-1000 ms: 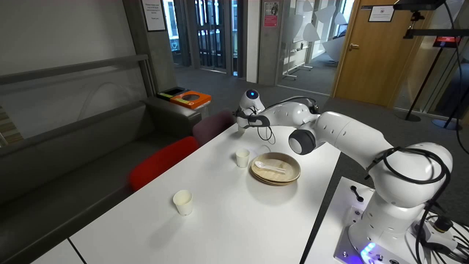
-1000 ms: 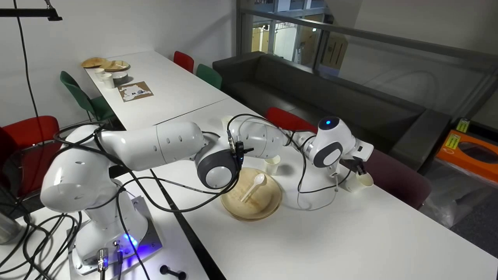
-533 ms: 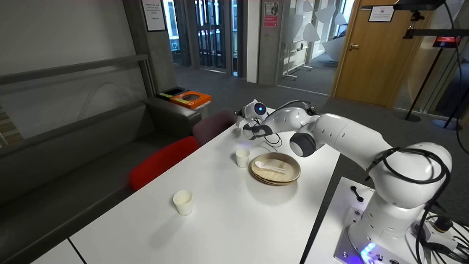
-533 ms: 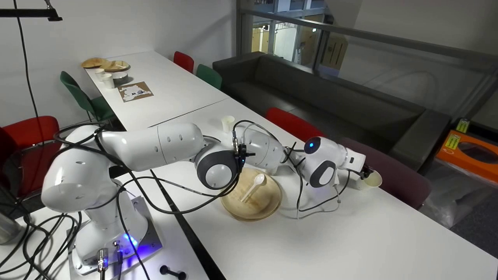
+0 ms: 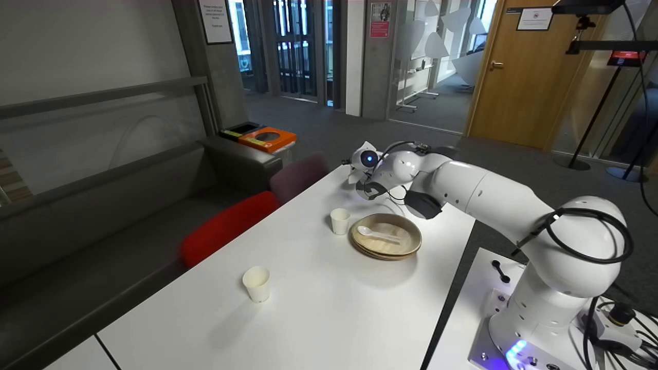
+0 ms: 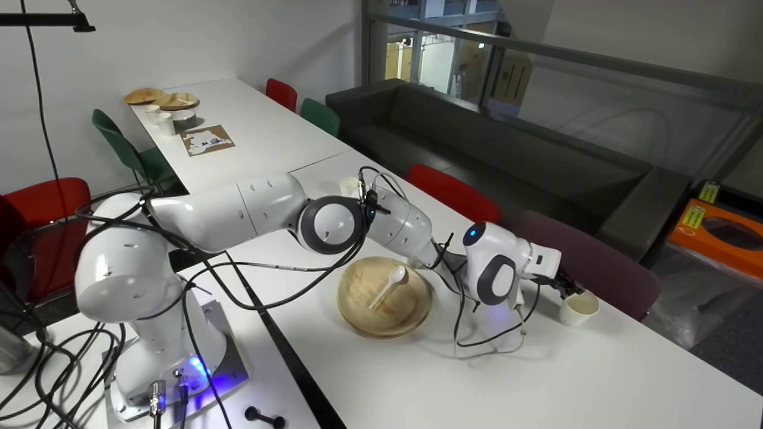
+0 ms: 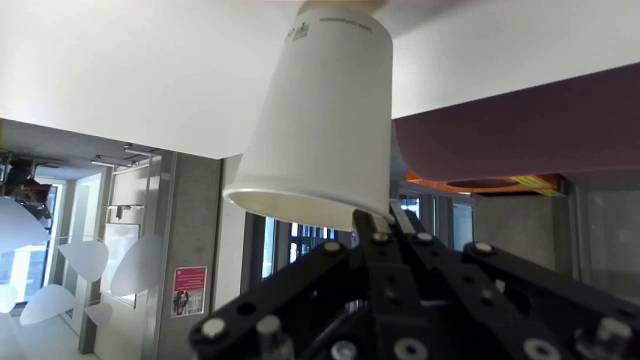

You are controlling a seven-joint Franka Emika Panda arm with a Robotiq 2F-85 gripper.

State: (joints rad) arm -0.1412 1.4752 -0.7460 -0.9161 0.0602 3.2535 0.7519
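In an exterior view I note, left to right: arm (image 6: 262,205) extended over the tabletop (image 6: 506,387), elbow (image 6: 331,225) displaced since a second ago, wrist (image 6: 503,262) nearly level; stacked plates (image 6: 360,286) unmoved; near the tabletop's edge, paper cup (image 6: 578,307) shifted rightward, rim pinched between narrowed fingers (image 7: 382,260).

In an exterior view, the hand (image 6: 574,289) partly hides the cup (image 6: 579,308).

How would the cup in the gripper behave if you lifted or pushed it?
The cup looks thin-walled and papery, so probably light and easily crumpled. The gripper pinches just one side of the rim, so the cup could swing when lifted. Its base looks narrower than its mouth, so a push might tip it.
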